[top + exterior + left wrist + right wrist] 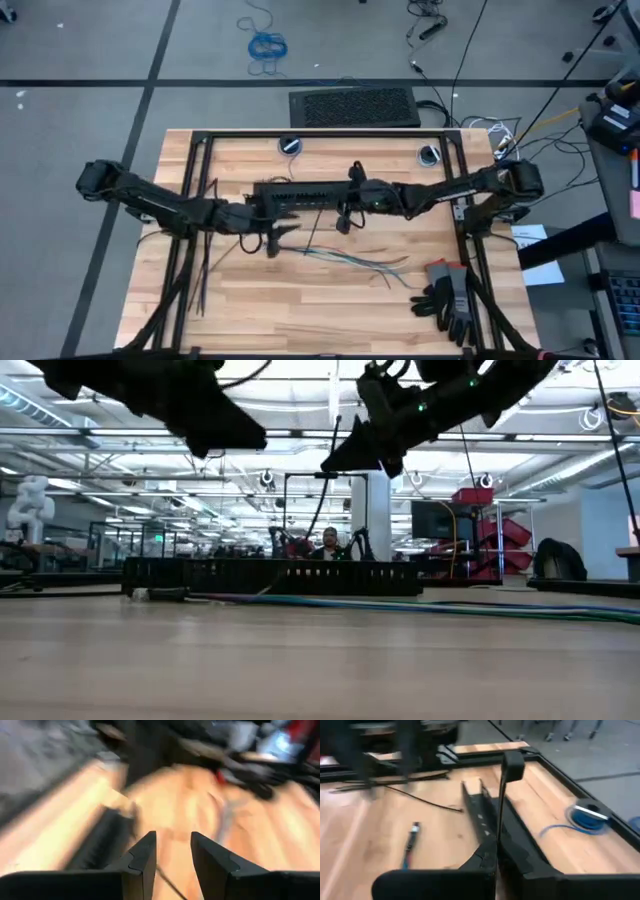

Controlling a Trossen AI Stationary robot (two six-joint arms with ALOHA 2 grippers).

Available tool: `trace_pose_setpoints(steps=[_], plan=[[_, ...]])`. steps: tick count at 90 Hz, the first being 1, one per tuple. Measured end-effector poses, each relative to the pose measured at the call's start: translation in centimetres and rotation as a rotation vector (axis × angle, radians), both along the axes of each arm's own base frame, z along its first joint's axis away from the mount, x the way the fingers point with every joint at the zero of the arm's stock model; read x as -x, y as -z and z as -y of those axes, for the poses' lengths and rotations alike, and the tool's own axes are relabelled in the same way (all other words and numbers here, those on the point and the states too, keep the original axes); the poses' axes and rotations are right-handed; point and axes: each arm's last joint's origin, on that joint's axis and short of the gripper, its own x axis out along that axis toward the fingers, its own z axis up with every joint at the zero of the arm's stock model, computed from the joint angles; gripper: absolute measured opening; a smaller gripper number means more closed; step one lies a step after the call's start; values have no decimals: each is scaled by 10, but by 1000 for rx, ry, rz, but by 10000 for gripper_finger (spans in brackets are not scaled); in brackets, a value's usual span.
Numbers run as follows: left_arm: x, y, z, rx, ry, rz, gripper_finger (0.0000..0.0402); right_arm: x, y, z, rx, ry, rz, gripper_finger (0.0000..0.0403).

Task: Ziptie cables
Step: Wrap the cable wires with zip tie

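Observation:
The cables (350, 261), thin blue, green and pale wires, lie loose on the wooden table near its middle, their dark joined end (413, 831) toward the left. Spare zipties (204, 262) lie at the table's left. My right gripper (348, 208) hovers over the long black bar (300, 192), shut on one ziptie (501, 795). Just beyond the cables' joined end, my left gripper (172, 852) hangs open above the table, and its wrist view is blurred. In the low view both grippers are well clear of the tabletop. My right gripper pinches the ziptie's lower part (498, 834) between its two shut fingers. The thin strip sticks up past the fingertips, and its head end (513, 762) is free in the air. The ziptie is lifted clear of the table.
A black frame (330, 135) borders the table. Two small spools (290, 146) (429, 155) sit by the far edge, one wound with blue cord (587, 815). Dark gloves (448, 296) lie at the near right. A loose dark strip (427, 800) lies between the bar and the cables.

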Motion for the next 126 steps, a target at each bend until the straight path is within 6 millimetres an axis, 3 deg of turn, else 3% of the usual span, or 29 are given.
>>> trace_pose_setpoints(steps=[21, 35, 52, 62, 72, 91, 108, 126], plan=[[-10, 35, 1, -34, -52, -170, 120, 0, -1, 12, 110, 154, 2, 0], [-14, 47, 1, -54, -69, -216, 120, 0, -2, 9, 67, 102, 15, 0], [-13, 45, 3, 48, -43, -211, 120, -8, 19, 3, -65, -22, -34, 0], [-16, 26, 7, 196, -1, -149, 120, -12, 29, 2, -111, -49, -50, 0], [-12, 14, 8, 232, 55, -169, 120, -14, 34, 7, -132, -58, -42, 0], [4, 20, 8, 180, -48, -331, 120, -13, 22, 10, -112, -66, 8, 0], [5, 27, 24, 297, 50, -406, 120, -9, 10, 12, -101, -59, 46, 0], [8, 36, 39, 277, 99, -459, 120, -8, 8, 14, -95, -54, 55, 0]])
